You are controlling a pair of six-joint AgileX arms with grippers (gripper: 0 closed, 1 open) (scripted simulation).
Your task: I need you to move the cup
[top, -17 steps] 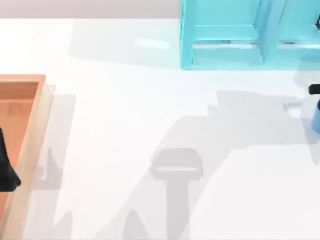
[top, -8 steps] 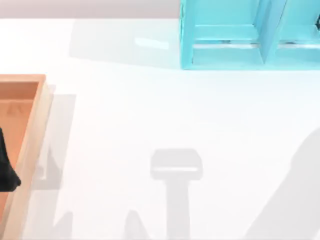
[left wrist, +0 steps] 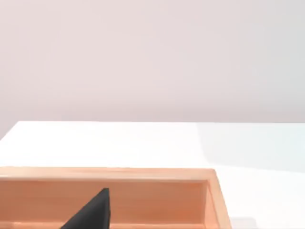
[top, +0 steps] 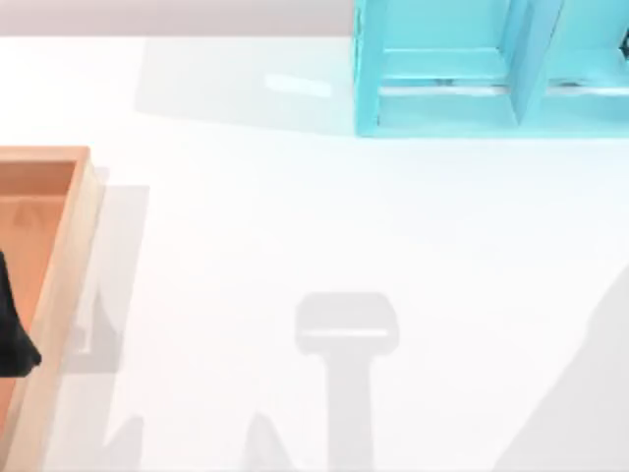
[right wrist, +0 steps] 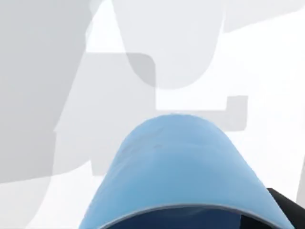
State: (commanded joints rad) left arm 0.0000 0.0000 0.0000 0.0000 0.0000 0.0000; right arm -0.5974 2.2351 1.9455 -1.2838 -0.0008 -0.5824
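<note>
On the left edge of the top view sits a wooden tray [top: 61, 295], and a dark piece of the left arm hangs over its inner floor; the left tool [left wrist: 90, 212] shows as a black wedge above the tray in the left wrist view, parked, and I cannot tell whether it is released or clenched. The white counter [top: 295, 216] lies bare across the middle, crossed by grey shadows. At the far right of the counter's back edge stands the cyan shelf unit [top: 447, 69], with upright dividers and a low ledge.

The cup [right wrist: 176, 167] is close under the right wrist camera, its pale blue side rising to a thin round rim, with the counter well below it, so it looks lifted off the surface. A dark sliver of the right tool [right wrist: 286, 210] touches the rim's edge, which suggests the tool is grasping the cup at the lip.

The cup looks light and stiff, with a smooth, likely slippery wall that tapers. A pinch across the rim wall seems the sound hold; a tilt could let it slide.
</note>
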